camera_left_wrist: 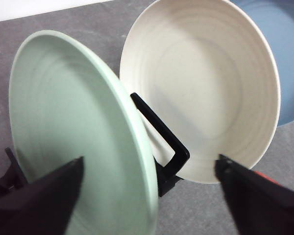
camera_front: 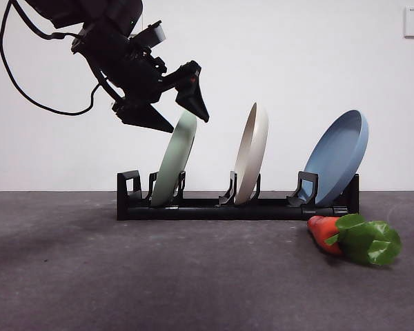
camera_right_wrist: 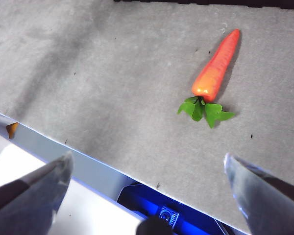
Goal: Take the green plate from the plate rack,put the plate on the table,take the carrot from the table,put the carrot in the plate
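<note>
The green plate [camera_front: 174,160] stands on edge in the left slot of the black plate rack [camera_front: 238,205]. My left gripper [camera_front: 181,118] is open, just above the plate's top rim, one jaw on each side of it. In the left wrist view the green plate [camera_left_wrist: 73,132] sits between the spread jaws [camera_left_wrist: 149,171] and nothing touches it. The carrot [camera_front: 326,233] lies on the table [camera_front: 124,276] in front of the rack's right end, its green leaves toward the right. My right gripper [camera_right_wrist: 147,169] is open and empty, high up near the table's front edge.
A cream-white plate [camera_front: 252,153] stands in the rack's middle slot and a blue plate [camera_front: 338,157] leans in the right slot. Both also show in the left wrist view, cream-white [camera_left_wrist: 201,88] and blue [camera_left_wrist: 286,58]. The table's front edge [camera_right_wrist: 88,156] shows in the right wrist view.
</note>
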`<action>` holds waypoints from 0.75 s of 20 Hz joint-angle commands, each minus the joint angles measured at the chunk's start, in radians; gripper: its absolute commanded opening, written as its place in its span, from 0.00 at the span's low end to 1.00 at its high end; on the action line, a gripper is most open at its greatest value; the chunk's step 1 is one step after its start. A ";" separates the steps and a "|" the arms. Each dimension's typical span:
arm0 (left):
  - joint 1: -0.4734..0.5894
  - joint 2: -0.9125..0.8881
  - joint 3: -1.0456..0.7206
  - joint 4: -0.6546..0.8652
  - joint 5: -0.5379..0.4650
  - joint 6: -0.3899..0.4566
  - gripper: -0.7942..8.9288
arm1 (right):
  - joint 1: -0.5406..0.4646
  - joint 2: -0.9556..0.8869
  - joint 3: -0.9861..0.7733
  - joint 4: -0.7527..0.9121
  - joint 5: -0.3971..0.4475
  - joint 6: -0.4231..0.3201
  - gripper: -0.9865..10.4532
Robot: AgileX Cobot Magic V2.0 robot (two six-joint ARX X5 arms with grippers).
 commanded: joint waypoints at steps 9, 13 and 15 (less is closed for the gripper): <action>-0.005 0.015 0.000 -0.063 0.042 0.011 0.20 | 0.003 -0.002 0.003 0.005 -0.003 0.032 0.69; -0.005 0.015 0.000 -0.061 0.050 0.011 0.07 | 0.003 -0.002 0.003 0.005 -0.003 0.032 0.69; -0.005 0.015 0.000 -0.056 0.051 0.011 0.07 | 0.003 -0.002 0.003 0.005 -0.003 0.032 0.69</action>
